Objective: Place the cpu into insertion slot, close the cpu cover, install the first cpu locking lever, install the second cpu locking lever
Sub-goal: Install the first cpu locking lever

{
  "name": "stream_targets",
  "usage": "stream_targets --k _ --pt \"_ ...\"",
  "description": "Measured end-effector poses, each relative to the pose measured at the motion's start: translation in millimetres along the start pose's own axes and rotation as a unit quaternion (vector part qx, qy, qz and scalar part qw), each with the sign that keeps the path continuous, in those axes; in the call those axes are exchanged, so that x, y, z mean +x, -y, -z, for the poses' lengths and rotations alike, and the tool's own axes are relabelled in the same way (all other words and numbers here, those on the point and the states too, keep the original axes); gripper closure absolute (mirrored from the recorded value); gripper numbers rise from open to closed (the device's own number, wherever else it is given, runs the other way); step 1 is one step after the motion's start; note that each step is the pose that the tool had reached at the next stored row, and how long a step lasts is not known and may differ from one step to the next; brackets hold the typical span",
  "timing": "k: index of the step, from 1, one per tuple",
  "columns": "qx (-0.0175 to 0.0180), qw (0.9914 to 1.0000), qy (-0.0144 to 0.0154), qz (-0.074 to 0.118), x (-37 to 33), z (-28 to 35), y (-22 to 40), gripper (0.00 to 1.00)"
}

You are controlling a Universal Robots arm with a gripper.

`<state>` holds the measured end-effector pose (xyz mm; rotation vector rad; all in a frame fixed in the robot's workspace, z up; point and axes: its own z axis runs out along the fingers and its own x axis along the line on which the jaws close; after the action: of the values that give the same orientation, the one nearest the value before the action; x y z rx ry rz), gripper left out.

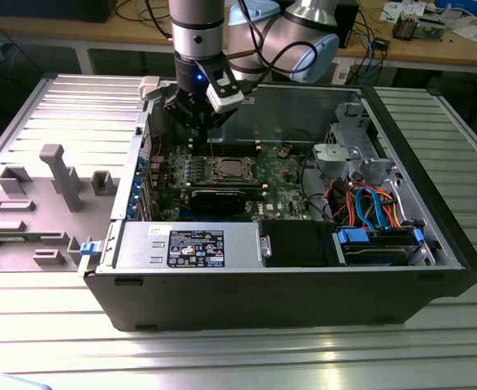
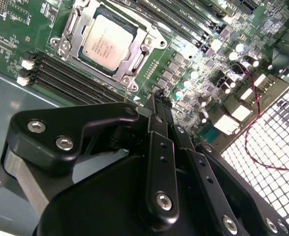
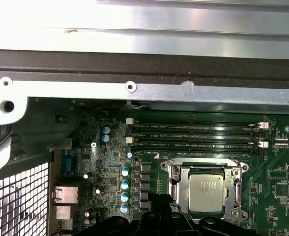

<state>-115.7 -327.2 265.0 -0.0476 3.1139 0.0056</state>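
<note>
Gripper [image 2: 159, 96] hangs over the green board [image 2: 193, 83], fingers clenched together, nothing seen between them. It is clear of the cpu [image 2: 107, 42] and nearer the board's edge with the rear ports. Cpu lies flat in the insertion slot [image 2: 65, 46] mid-board, beside the memory slots [image 2: 60, 73]. Cpu cover [image 2: 139, 56] is down around it.

Open PC case [image 1: 303, 301] mid worktop [image 1: 222, 361]; power supply [image 1: 189, 245] along case's near edge; drive bay [image 1: 380, 245] in near corner, exterior view's right; coloured cables [image 1: 368, 203] just behind it; memory slots [image 3: 193, 135] in parallel rows; grey fixtures [image 1: 59, 175] at worktop edge, exterior view's left.
</note>
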Motion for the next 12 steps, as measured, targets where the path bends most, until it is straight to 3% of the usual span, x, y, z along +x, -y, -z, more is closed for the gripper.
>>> stream_targets --k 6,12 --pt "-0.0002 1.0 0.0001 0.0 -0.2 -0.4 -6.0 0.89" --pt "-0.0002 1.0 0.0 0.0 -0.8 -2.6 -16.4 0.89"
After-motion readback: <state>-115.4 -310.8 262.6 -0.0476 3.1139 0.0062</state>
